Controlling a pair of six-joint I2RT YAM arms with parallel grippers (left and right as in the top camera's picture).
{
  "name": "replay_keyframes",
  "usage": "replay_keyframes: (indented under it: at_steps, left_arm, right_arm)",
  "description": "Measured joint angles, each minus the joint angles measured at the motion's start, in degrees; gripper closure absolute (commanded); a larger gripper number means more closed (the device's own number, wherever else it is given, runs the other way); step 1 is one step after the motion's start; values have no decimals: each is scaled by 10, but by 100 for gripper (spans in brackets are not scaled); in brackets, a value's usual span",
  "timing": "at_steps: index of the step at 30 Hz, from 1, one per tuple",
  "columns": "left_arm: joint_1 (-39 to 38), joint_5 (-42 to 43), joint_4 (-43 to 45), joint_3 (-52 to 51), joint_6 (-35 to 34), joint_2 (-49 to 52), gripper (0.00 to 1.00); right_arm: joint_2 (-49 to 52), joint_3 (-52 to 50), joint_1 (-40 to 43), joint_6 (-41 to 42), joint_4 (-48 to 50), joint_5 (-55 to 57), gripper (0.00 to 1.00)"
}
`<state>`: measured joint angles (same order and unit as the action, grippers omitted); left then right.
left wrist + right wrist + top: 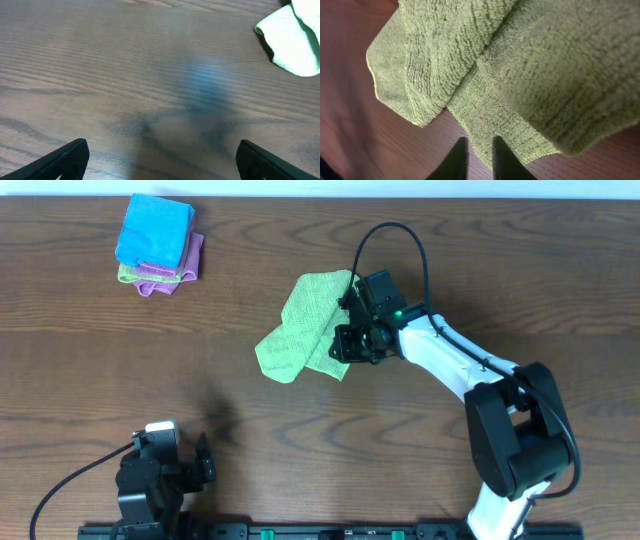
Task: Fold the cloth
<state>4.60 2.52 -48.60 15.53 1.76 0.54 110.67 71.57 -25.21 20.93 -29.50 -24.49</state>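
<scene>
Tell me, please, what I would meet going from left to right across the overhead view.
stack of folded cloths → green cloth → base of the right arm. The left arm spans the same stretch as the stack, so it is left out.

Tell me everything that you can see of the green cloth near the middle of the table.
The cloth is lime green and plain, a soft-looking terry with a stitched hem. It lies on the wooden table near the middle, set diagonally, rumpled and partly folded over itself in loose layers. The right end effector is at its right edge with its fingers nearly closed at the hem. Whether they pinch it cannot be told. Nothing else touches it.
</scene>
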Motion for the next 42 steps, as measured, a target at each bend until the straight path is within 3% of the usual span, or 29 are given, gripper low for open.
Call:
replay_keyframes:
  at_steps: [1, 3, 5, 7, 11, 15, 25, 30, 37, 42]
  left_arm:
    - [0, 0, 0, 0, 0, 0, 5]
    - [0, 0, 0, 0, 0, 0, 5]
    - [0, 0, 0, 0, 0, 0, 5]
    - [0, 0, 0, 0, 0, 0, 5]
    - [0, 0, 0, 0, 0, 0, 5]
    - [0, 0, 0, 0, 0, 0, 5]
    - [0, 0, 0, 0, 0, 0, 5]
    - [0, 0, 0, 0, 0, 0, 5]
    - [0, 0, 0, 0, 0, 0, 5]
    - [0, -2, -1, 0, 0, 0, 5]
  right_arm:
    - [0, 0, 0, 2, -1, 1, 99]
    - [0, 0, -1, 1, -7, 3, 71]
    - [0, 0, -1, -5, -13, 6, 54]
    - [0, 0, -1, -19, -19, 9, 46]
    - [-3, -1, -1, -36, -63, 51, 43]
    - [-5, -1, -2, -57, -83, 92, 43]
    - [-5, -1, -2, -76, -7, 141, 47]
    - [0, -1, -2, -78, 8, 136, 58]
    - [13, -1, -2, -80, 23, 112, 89]
    - [13, -1, -2, -80, 23, 106, 92]
